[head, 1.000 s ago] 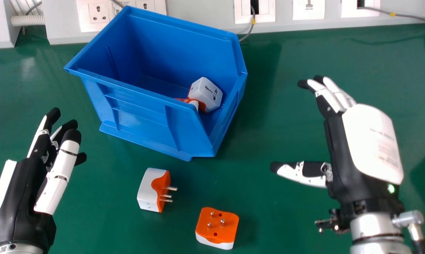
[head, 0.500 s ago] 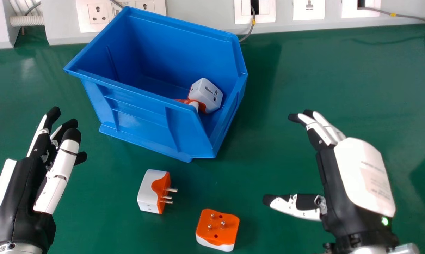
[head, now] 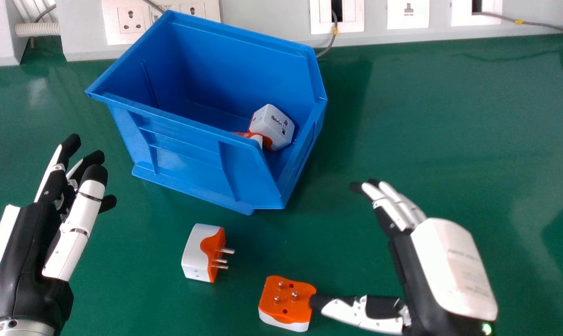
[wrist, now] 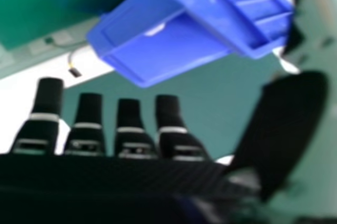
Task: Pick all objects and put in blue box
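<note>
The right robot hand [head: 454,266] has its fingers held out straight, with its thumb by the near orange and white plug [head: 288,301]. I think the biggest trouble is the thumb bumping that plug and sliding it off across the worktop [head: 449,116], if the hand comes in too low. A smaller trouble: the plug may slip out, since its top is just thin pins. I count one blue box [head: 183,149], two robot hands, two plugs on the worktop and at least two in the box.
</note>
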